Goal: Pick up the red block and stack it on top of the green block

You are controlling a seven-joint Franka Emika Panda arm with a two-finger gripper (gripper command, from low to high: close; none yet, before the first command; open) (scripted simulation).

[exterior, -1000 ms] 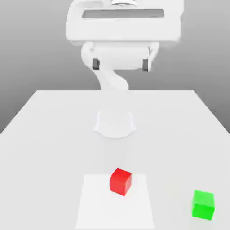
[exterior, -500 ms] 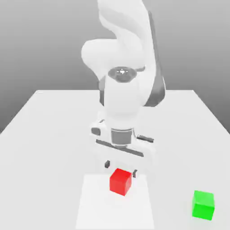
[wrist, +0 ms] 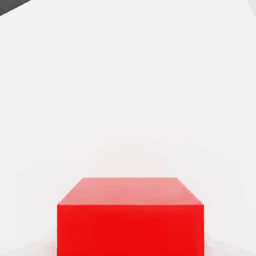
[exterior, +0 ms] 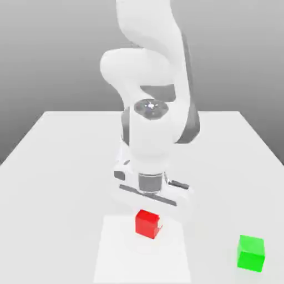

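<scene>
"closing on the red block, your gripper had its fingers shut against its sides, yes?"
"yes, you had the block between them, over the pale sheet; the green block stood well apart from your fingers."

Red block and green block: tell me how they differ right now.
The red block is bright red; the green block is bright green.
The red block is on the white patch; the green block sits off it, toward the exterior view's right.
The red block is gripped by the gripper; the green block stands free.
Both are plain cubes of about the same size.
</scene>
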